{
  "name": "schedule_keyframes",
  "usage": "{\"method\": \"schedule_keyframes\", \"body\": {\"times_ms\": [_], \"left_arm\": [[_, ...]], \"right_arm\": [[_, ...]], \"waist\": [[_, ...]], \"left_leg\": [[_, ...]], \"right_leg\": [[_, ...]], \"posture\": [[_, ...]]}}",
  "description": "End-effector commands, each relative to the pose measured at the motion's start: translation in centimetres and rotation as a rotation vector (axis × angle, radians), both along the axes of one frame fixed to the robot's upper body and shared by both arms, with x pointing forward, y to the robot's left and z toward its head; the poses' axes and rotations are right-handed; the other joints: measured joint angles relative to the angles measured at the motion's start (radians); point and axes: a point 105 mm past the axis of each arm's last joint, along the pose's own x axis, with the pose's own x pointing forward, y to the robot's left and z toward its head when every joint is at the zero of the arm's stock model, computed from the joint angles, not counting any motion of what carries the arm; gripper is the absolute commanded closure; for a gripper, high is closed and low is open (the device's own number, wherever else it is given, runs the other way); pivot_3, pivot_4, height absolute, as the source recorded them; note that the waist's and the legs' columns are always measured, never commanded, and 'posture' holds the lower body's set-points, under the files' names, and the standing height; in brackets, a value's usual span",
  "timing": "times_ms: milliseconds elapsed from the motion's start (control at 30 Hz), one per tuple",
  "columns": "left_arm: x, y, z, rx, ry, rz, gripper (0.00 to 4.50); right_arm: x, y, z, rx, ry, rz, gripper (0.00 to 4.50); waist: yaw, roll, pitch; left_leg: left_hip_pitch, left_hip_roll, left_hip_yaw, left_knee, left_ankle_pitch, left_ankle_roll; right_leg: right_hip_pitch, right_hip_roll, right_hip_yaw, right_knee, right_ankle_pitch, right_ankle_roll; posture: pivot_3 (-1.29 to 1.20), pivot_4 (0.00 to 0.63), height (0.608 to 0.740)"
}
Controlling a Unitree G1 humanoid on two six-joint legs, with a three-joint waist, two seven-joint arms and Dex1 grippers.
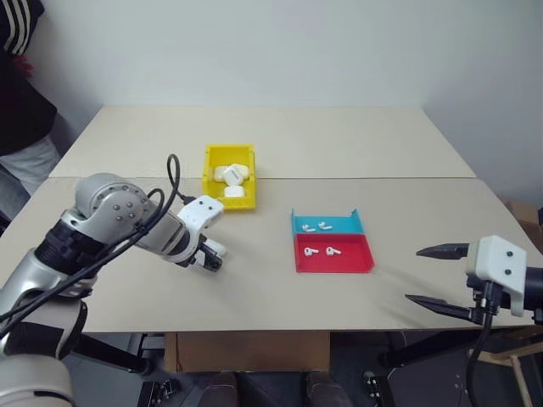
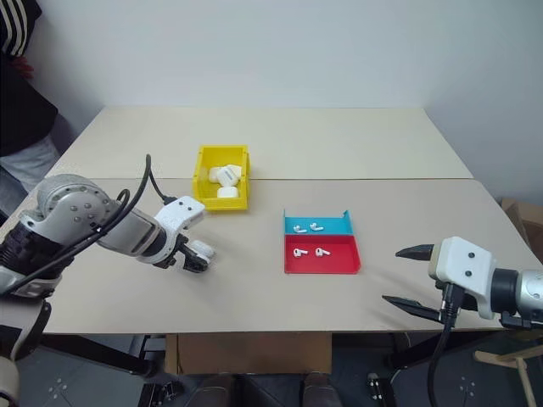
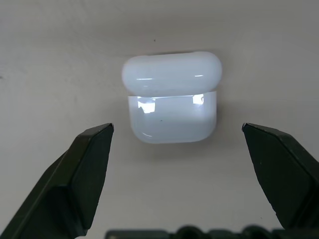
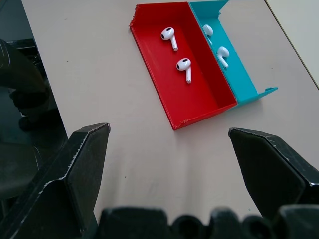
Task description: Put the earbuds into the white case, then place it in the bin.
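The white case [image 3: 172,97] looks glossy, smooth plastic; the desk [image 3: 50,59] is matt; the red tray [image 4: 199,97] looks smooth plastic.

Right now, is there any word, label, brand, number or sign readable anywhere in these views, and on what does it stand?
None readable: the white case under the open left gripper, the yellow bin, the red tray, the blue tray, the earbuds and the open right gripper all show plain, unmarked surfaces.

Silver-grey arms, looping black cables, white wrist housings, black two-fingered left hand [image 1: 209,259].
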Motion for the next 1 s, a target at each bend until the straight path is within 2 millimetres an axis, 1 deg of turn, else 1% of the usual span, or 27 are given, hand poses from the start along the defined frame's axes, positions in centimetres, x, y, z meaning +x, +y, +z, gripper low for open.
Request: {"method": "schedule_keyframes", "body": {"times_ms": [33,233,300,533,967,1000], "left_arm": [[0.4,-0.2,0.0,0.007,-0.012,0.001,0.0],[0.6,-0.2,-0.8,0.037,-0.001,0.005,0.0],[0.6,-0.3,-0.9,0.02,0.016,0.005,0.0],[0.9,0.0,-1.4,0.061,0.004,0.007,0.0],[0.7,-0.2,-2.2,0.043,0.046,-0.004,0.0],[0.8,-0.2,-2.3,0.044,0.045,0.001,0.18]], "right_arm": [[-0.1,-0.1,0.9,-0.013,-0.046,-0.015,0.05],[-0.3,0.0,0.9,-0.01,-0.047,-0.031,0.05],[-0.4,0.0,0.8,-0.012,-0.046,-0.039,0.05],[-0.6,0.0,0.6,-0.019,-0.049,-0.052,0.05],[-0.7,0.0,0.4,-0.028,-0.051,-0.054,0.05],[-0.7,0.0,0.3,-0.028,-0.047,-0.058,0.02]], "waist": [[0.0,0.0,0.0],[-0.001,0.0,0.0],[0.0,0.0,0.0],[-0.001,0.0,0.0],[0.0,0.0,0.0],[0.0,0.0,0.0]], "left_leg": [[0.0,0.0,0.0,0.0,0.0,0.0],[0.0,0.0,0.0,0.0,0.0,0.0],[0.0,0.0,0.0,0.0,0.0,0.0],[0.0,0.0,0.0,0.0,0.0,0.0],[0.0,0.0,0.0,0.0,0.0,0.0],[0.0,0.0,0.0,0.0,0.0,0.0]], "right_leg": [[0.0,0.0,0.0,0.0,0.0,0.0],[0.0,0.0,0.0,0.0,0.0,0.0],[0.0,0.0,0.0,0.0,0.0,0.0],[0.0,0.0,0.0,0.0,0.0,0.001],[0.001,0.0,0.0,0.0,0.0,0.001],[0.001,0.0,0.0,0.0,0.0,0.001]], "posture": [[0.0,0.15,0.74],[0.0,0.15,0.74],[0.0,0.15,0.74],[0.0,0.15,0.74],[0.0,0.15,0.74],[0.0,0.15,0.74]]}}
